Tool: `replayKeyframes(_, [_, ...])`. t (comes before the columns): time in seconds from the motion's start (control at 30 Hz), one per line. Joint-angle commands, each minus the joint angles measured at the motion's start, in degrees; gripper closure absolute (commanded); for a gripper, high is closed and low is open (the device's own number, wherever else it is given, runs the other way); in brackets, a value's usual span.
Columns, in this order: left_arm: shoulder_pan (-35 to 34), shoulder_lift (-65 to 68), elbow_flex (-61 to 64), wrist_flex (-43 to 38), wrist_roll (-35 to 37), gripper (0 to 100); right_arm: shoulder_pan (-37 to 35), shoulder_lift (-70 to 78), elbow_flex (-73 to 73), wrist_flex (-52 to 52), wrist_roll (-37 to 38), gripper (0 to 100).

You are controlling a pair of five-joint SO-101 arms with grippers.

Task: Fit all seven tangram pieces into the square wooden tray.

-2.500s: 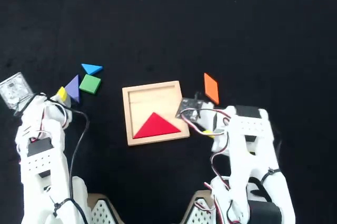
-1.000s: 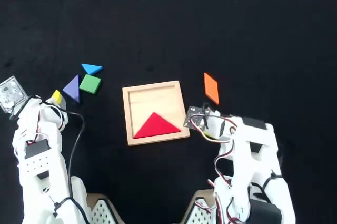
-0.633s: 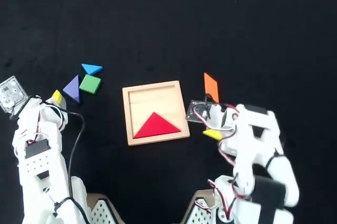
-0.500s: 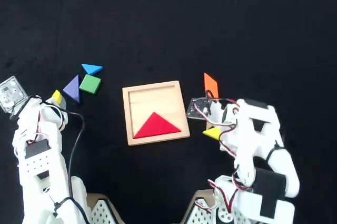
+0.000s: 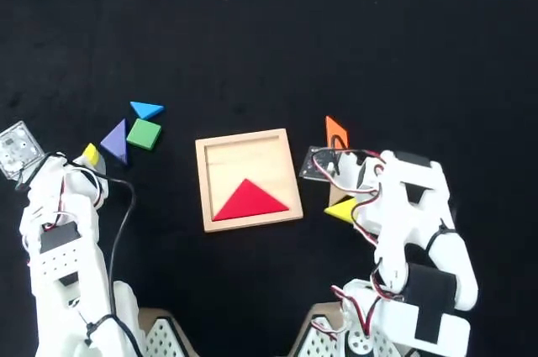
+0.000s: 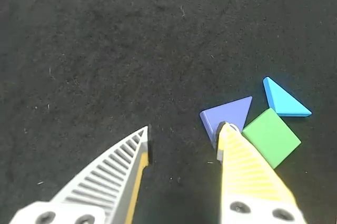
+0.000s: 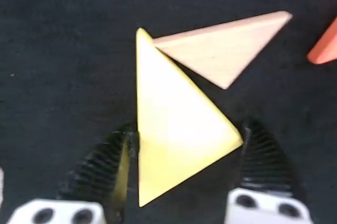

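Black surface (image 5: pixel 252 46): right fingers (image 7: pixel 263 153) clamp yellow triangle (image 7: pixel 174 139) right of tray (image 5: pixel 202 182); left fingers (image 6: pixel 238 158) spread empty beside purple triangle (image 6: pixel 230 115).

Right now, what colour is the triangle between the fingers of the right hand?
Yellow. The triangle shows best in the right wrist view.

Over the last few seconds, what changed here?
The right gripper swung outward from the right edge of the square wooden tray, uncovering the yellow wooden triangle, and now clamps it beside a plain wooden triangle. The open left gripper edged slightly away from the purple triangle. The red triangle in the tray, green square, blue triangle and orange parallelogram stayed put.
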Motion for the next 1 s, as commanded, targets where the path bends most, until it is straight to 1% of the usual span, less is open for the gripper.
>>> replayKeyframes(0.0, [-0.5,0.0,-0.7,-0.6,0.1,78,1.1,1.5,0.2,2.1,0.4,79.3])
replayKeyframes(0.2, [-0.5,0.1,-0.7,-0.5,0.1,78,1.4,-1.8,0.2,2.9,0.4,79.3])
replayKeyframes(0.37, [-0.5,0.1,-0.7,-0.5,0.2,78,4.0,-15.4,-1.6,12.6,0.4,79.3])
replayKeyframes(0.5, [-0.5,0.1,-0.7,-0.4,0.2,78,4.0,-26.7,0.0,17.9,-0.3,79.3])
replayKeyframes(0.53, [-0.4,0.1,-0.7,-0.4,0.2,78,4.0,-29.1,1.0,18.2,-2.3,79.3])
replayKeyframes(0.67, [1.4,0.1,-0.6,-0.4,-0.1,78,3.5,-36.6,2.6,18.5,-15.3,79.3])
replayKeyframes(0.73, [2.1,0.1,-0.6,-0.4,-0.1,78,0.1,-39.1,1.7,19.3,-22.5,79.3])
replayKeyframes(0.83, [3.1,-0.4,0.3,-0.4,-0.1,78,-9.7,-40.0,-2.7,23.9,-35.2,79.3])
replayKeyframes(0.97, [3.5,-0.4,0.4,-0.4,-0.2,78,-26.0,-36.1,-11.7,27.3,-52.4,79.4])
